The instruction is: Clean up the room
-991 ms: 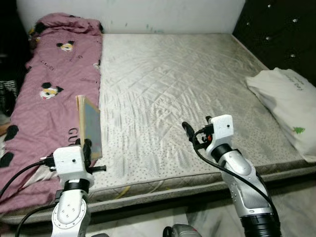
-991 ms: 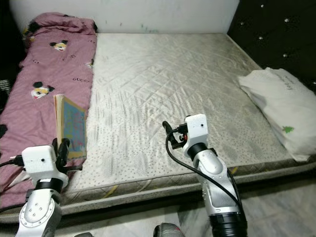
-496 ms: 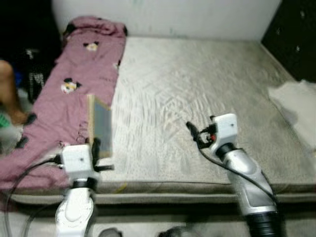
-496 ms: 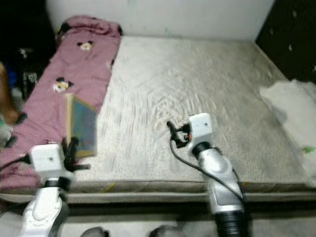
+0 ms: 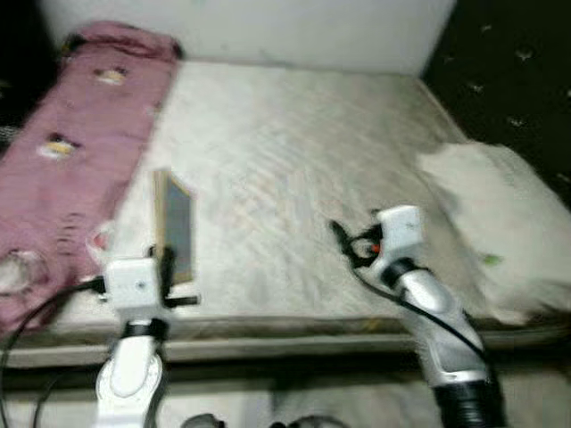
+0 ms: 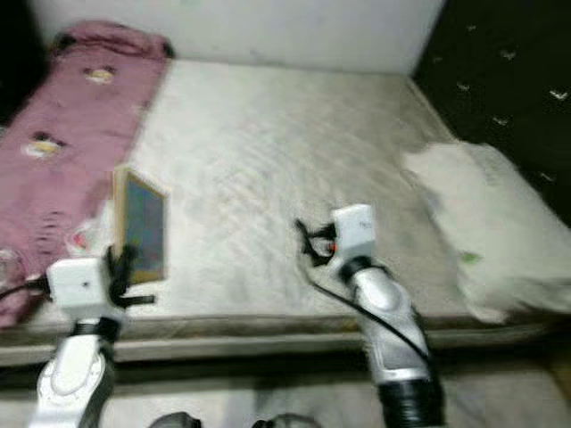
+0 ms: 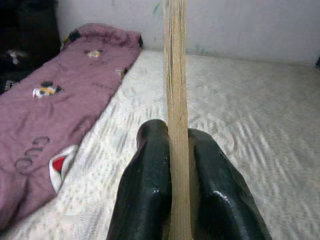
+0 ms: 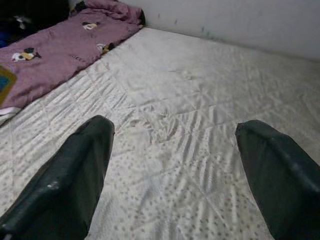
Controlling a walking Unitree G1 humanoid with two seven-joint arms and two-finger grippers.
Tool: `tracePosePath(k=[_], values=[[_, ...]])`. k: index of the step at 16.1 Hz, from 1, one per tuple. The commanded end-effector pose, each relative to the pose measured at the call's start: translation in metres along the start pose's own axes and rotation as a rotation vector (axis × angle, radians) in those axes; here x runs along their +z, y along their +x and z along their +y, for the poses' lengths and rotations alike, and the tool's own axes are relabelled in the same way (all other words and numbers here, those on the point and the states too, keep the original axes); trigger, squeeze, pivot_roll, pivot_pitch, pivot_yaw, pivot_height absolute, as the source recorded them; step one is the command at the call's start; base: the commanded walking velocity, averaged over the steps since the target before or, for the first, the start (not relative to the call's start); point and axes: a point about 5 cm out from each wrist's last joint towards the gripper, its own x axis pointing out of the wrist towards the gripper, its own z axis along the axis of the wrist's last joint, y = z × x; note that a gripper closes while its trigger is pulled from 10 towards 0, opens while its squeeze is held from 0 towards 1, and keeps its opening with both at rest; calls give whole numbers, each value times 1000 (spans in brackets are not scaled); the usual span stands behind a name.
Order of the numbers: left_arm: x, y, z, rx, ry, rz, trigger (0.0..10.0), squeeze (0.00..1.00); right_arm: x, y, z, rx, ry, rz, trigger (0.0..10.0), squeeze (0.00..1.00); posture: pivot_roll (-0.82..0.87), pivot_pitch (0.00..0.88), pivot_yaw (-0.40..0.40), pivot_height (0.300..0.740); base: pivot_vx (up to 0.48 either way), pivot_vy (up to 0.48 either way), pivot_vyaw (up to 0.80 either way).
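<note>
My left claw [image 7: 177, 200] is closed on a thin book [image 5: 175, 225], its 2 black fingers [image 7: 147, 190] pressed flat against either cover. I hold the book upright on its edge, page edges facing my claw, its blue-green cover turned toward the middle of the bed. It stands above the near left part of the mattress [image 5: 285, 169], at about 9 o'clock from my right claw [image 5: 343, 242].

My right claw hangs spread wide with nothing between its fingers [image 8: 70, 175], high over the near middle of the mattress. The quilted cream surface under it is bare and rumpled.

Other things lie around the bed. A pink blanket [image 5: 62, 143] with cartoon prints runs along the left side of the mattress from about 9 o'clock up to 11 o'clock, bunched at the far end against the pale wall [image 5: 268, 31]. Its near edge lies just beside the book. A white pillow [image 5: 495, 223] sits at the right edge of the mattress, at about 3 o'clock, well apart from both claws, against a dark tufted headboard [image 5: 508, 80]. The head views are blurred, so the prints and finer detail are hard to read. Nothing stands between my right claw and the open mattress ahead at 12 o'clock.
</note>
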Motion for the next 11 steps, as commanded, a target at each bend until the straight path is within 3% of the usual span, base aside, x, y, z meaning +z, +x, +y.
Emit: tracePosePath(k=[1,7,11], values=[[8,2,-3,-3,-9,-37,10000,0,3,-1,-7,-22,-16,-4,10000,0,-49,39,-57,740,0,0,0],[9,5,-4,-6,-7,-43,10000,0,2,-1,-7,-21,-18,-6,10000,0,-49,35,-58,740,0,0,0],[10,6,0,-27,-58,-62,10000,0,2,0,-6,-18,-21,-10,10000,0,-45,27,-55,740,0,0,0]])
